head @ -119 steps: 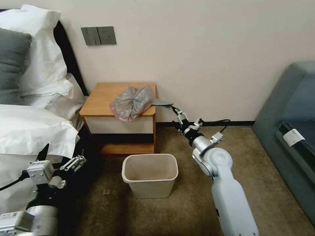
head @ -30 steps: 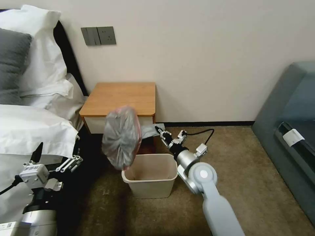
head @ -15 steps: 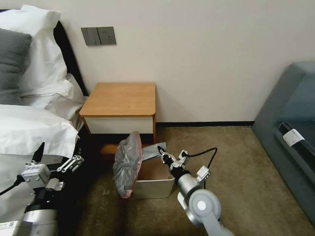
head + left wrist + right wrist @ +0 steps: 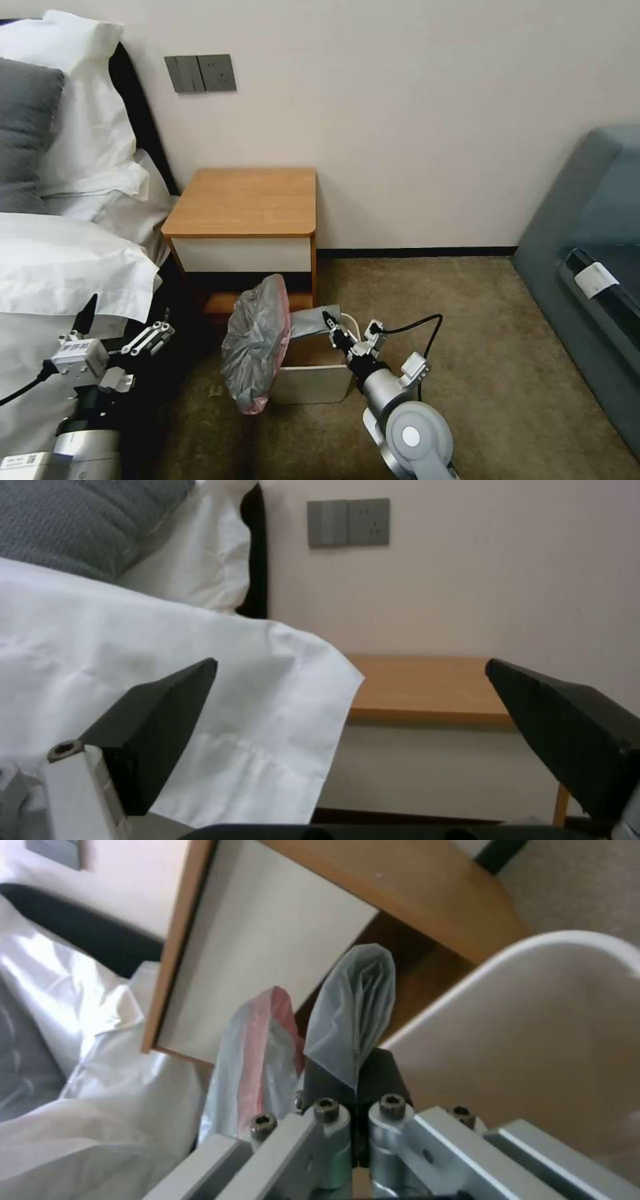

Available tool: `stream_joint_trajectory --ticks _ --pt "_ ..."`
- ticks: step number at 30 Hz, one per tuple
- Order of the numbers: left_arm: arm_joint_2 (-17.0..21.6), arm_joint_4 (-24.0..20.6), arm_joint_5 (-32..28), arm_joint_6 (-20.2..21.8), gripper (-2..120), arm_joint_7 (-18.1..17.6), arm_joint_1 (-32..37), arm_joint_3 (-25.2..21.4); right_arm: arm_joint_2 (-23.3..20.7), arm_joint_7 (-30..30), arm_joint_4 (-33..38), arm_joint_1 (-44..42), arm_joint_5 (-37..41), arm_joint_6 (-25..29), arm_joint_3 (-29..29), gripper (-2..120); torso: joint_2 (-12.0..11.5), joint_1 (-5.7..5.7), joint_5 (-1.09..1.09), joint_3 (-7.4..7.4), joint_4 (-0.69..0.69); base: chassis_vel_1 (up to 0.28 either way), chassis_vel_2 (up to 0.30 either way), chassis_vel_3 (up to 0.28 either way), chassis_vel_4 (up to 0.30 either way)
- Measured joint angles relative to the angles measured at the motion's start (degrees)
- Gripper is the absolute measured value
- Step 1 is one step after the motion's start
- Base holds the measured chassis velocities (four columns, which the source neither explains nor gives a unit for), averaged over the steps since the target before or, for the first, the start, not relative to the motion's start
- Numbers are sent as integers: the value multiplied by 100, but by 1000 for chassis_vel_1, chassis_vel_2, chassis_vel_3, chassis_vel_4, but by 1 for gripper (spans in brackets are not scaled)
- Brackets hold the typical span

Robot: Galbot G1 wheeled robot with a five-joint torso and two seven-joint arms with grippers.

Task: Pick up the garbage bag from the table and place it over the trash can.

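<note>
The garbage bag (image 4: 257, 343), crinkly grey plastic with a pinkish edge, hangs bunched down the outside of the trash can's left side. One grey corner stretches over the rim to my right gripper (image 4: 328, 320), which is shut on it above the beige trash can (image 4: 313, 385). In the right wrist view the fingers pinch the bag (image 4: 350, 1005) beside the can's wall (image 4: 533, 1040). The table (image 4: 247, 200) stands behind with a bare wooden top. My left gripper (image 4: 123, 323) hovers low by the bed, open (image 4: 350, 705), holding nothing.
A white bed (image 4: 60, 260) with pillows fills the left side. A grey sofa (image 4: 593, 267) lies on the right. Brown carpet (image 4: 467, 313) spreads between the can and the sofa. A black cable (image 4: 413, 327) loops off my right wrist.
The right gripper has pulled the bag off the table and carried it down to the trash can, drawing in closer. In the last half second the bag sank slightly. The left arm barely moved.
</note>
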Motion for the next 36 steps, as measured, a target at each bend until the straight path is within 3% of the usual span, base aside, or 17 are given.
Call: stream_joint_trajectory --ticks 7,10,14,15,21,28,32,36 --pt "-4 122 58 -146 100 1 -35 5 -25 8 -115 -91 -95 6 57 5 0 0 0 0 0 0 0 0 0" --pt "-9 172 72 -209 100 2 -24 6 3 25 -185 -109 -107 6 81 22 0 0 0 0 0 0 0 0 0" --pt "-10 182 73 -225 100 5 -25 7 31 30 -230 -108 -108 5 98 32 -1 0 0 0 0 0 0 0 0" --pt "-12 192 76 -230 100 6 -28 7 48 34 -252 -102 -105 3 117 40 -1 0 0 0 0 0 0 0 0" --pt "-25 219 81 -254 100 6 -30 3 49 110 -131 -114 43 -32 167 57 -1 0 0 0 0 0 0 0 0" --pt "-71 304 158 -401 100 -178 -63 3 16 343 145 -252 295 -111 187 86 -1 0 0 0 0 0 0 0 0" --pt "-73 304 157 -407 100 -193 -62 -16 16 477 259 -280 437 -152 214 98 -1 0 0 0 0 0 0 0 0" --pt "-89 319 163 -407 100 -197 -87 -7 2 571 399 -280 591 -213 259 100 -1 0 0 0 0 0 0 0 0"
